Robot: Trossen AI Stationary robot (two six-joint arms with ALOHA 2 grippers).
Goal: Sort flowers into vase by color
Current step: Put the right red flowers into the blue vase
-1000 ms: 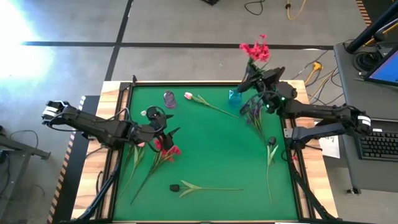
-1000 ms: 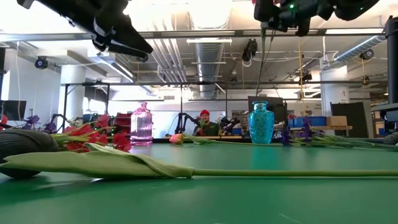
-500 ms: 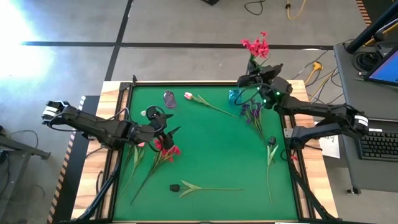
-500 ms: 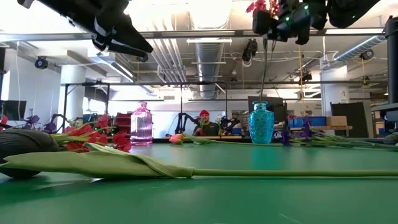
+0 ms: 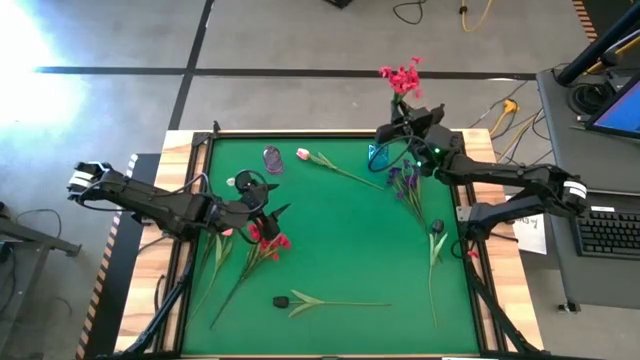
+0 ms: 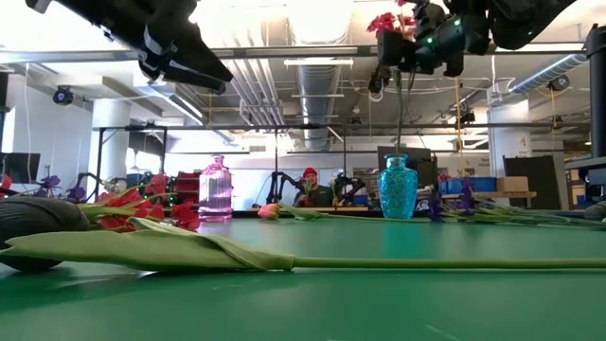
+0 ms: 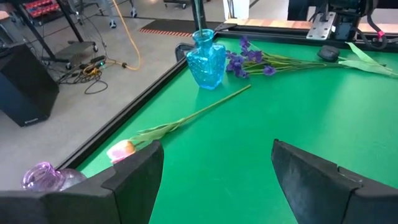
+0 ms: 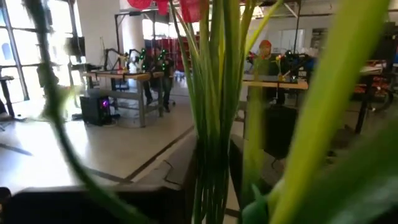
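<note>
My right gripper (image 5: pixel 404 128) (image 6: pixel 415 52) is high above the table's far right, starting to open around a red clustered spray whose blooms (image 5: pixel 401 78) stand above it. Its thin stem (image 6: pixel 400 118) hangs down to the mouth of the blue vase (image 5: pixel 378 154) (image 6: pixel 398 188). My left gripper (image 5: pixel 266 214) hovers open over more red sprays (image 5: pixel 266 240) lying on the green mat. A purple vase (image 5: pixel 272 158) (image 7: pixel 45 177) stands at the far left. A pink tulip (image 5: pixel 303 154) (image 7: pixel 120 150), purple sprays (image 5: pixel 408 182) and two dark tulips (image 5: pixel 437 228) (image 5: pixel 282 300) lie flat. My right gripper is loosening on the red spray's green stems (image 8: pixel 214 155), below the blooms, coming roughly level from the table's right. The spray is lifted clear and upright, with blooms above the fingers and the stem hanging below to the blue vase's mouth (image 6: pixel 398 159). Whether the stem's end is inside, I cannot tell.
The mat has a raised black frame (image 5: pixel 205 200) around it. Long stems (image 5: pixel 345 172) (image 5: pixel 432 275) cross the mat near both vases. Open green lies in the middle (image 5: pixel 340 240). A person (image 6: pixel 310 185) shows in the room far behind the table.
My right gripper has carried the red spray a little toward the table's left and far edge and has come down slightly. The hanging stem now lines up over the blue vase. The left arm has kept still.
</note>
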